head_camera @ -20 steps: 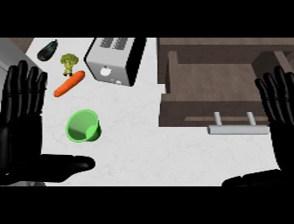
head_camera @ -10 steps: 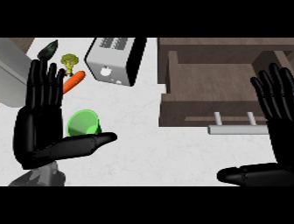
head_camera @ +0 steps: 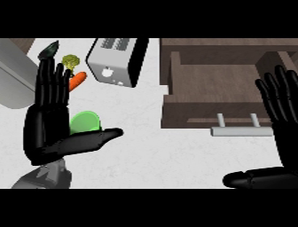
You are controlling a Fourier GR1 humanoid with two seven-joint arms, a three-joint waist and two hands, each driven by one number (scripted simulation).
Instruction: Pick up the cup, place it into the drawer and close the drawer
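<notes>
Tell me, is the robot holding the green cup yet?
No. The left hand is open beside the green cup, not gripping it. The right hand is open too, holding nothing.

Plenty of bare counter (head_camera: 151, 146) between the green cup (head_camera: 86, 122) and the open drawer (head_camera: 210, 91). Toaster (head_camera: 117, 60) crowds the far side, carrot (head_camera: 77, 80) and broccoli (head_camera: 70, 61) sit just beyond the cup.

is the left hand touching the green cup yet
Cannot tell: in the head view the left hand overlaps the cup, hiding any contact or gap.
</notes>
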